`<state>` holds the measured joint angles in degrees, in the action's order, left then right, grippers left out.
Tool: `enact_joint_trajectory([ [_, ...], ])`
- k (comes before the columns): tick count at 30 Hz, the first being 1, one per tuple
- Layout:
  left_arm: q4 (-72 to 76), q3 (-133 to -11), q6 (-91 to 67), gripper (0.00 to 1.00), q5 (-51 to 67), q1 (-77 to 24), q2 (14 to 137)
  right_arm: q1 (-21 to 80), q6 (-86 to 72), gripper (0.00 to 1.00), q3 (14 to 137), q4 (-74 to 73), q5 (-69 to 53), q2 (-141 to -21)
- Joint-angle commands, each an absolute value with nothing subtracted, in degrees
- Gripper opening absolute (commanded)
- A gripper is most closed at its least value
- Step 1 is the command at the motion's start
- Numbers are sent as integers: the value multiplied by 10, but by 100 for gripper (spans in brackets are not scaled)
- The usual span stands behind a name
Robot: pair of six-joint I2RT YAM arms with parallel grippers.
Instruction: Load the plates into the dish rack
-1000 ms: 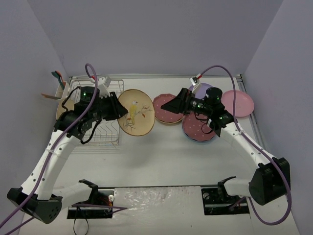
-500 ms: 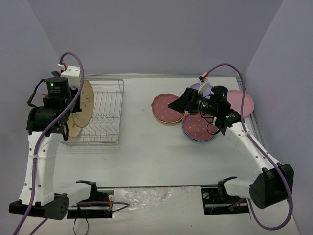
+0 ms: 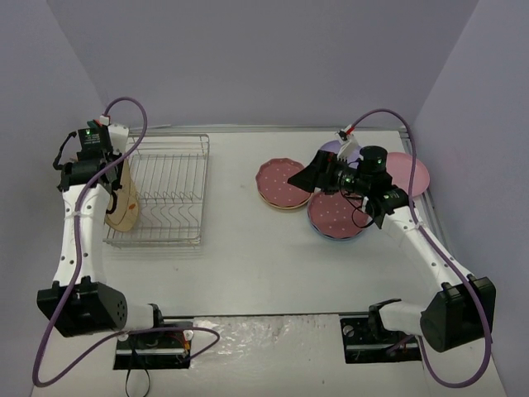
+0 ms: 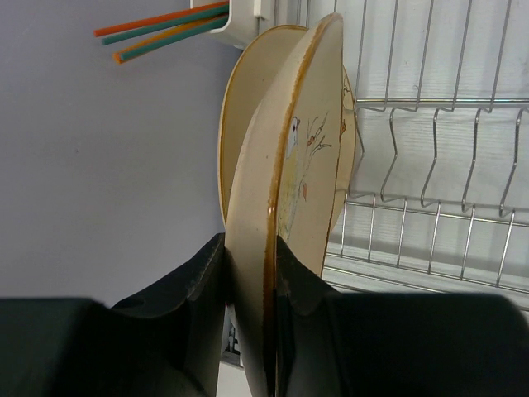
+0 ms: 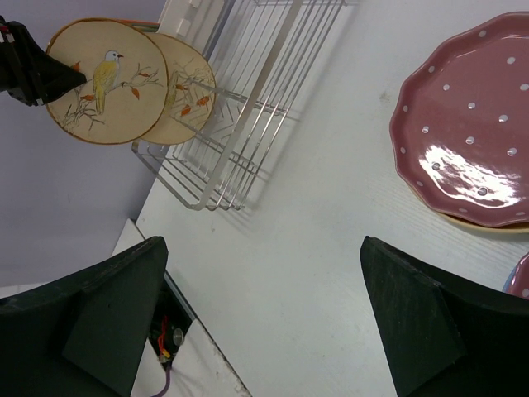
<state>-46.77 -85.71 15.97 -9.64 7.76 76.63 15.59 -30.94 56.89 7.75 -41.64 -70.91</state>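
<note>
Left gripper (image 4: pixel 252 273): clamped on the upper rim of a tan bird-print plate (image 4: pixel 289 165), one finger on each face. The plate is on edge and hangs down from my jaws. Just behind it stands a second tan plate (image 4: pixel 235 116) with the same leaf-and-berry print. The two overlap from my wrist view, and I cannot tell whether they touch. The dish rack (image 3: pixel 165 190) lies to the printed side of the held plate, with its wire tines upright and its slots bare. Past the plate's far edge hangs the white caddy (image 4: pixel 235 25), with orange and teal sticks (image 4: pixel 157 21) poking out of it.

Right gripper (image 5: pixel 263 248): spread wide with nothing between the fingers, only bare table (image 5: pixel 314 273) below. It hangs above the table, well apart from the rack. Close on my right-finger side lies a dark pink speckled plate (image 5: pixel 467 124), flat on top of a tan-rimmed plate (image 5: pixel 488 225). The edge of another speckled plate (image 5: pixel 521 277) shows lower down beside that finger. Far ahead I see my other gripper pinching the bird plate at the rack's end.

From the top view, the speckled plate nearer my right wrist sits on a blue plate (image 3: pixel 331 236). A lilac plate (image 3: pixel 335 147) lies beyond the gripper, partly hidden by it. A light pink plate (image 3: pixel 411 171) lies on the far side of my forearm, out toward the table's edge.
</note>
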Motion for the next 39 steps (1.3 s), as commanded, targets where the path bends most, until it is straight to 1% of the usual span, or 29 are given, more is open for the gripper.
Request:
enact_joint_trajectory([
  [1,-340,-879,186,0,-93,93,765,147,-296,100,567,102,-434,-701],
  [8,-307,-846,166,0,-50,115,791,139,-294,100,563,99,-434,-700],
  [14,-290,-820,153,1,-41,120,810,134,-294,100,562,99,-432,-702],
  [16,-277,-808,147,8,-37,121,812,134,-294,100,561,99,-431,-703],
  [18,-273,-799,143,11,-36,123,814,134,-294,100,560,98,-430,-703],
  [21,-268,-787,136,18,-39,125,814,134,-293,100,556,98,-428,-701],
  [25,-263,-777,129,37,-43,126,812,133,-293,100,555,95,-425,-698],
  [26,-263,-776,125,46,-45,126,812,133,-293,100,555,93,-425,-696],
  [28,-263,-776,121,57,-41,126,812,130,-292,100,553,90,-420,-694],
  [31,-265,-778,116,66,-34,126,804,124,-284,100,551,75,-407,-686],
  [34,-276,-792,103,72,-25,126,791,115,-281,100,549,53,-361,-677],
  [36,-284,-805,83,79,-15,124,779,109,-281,100,549,25,-311,-672],
  [39,-308,-823,38,86,7,122,758,102,-283,99,549,-22,-226,-669],
])
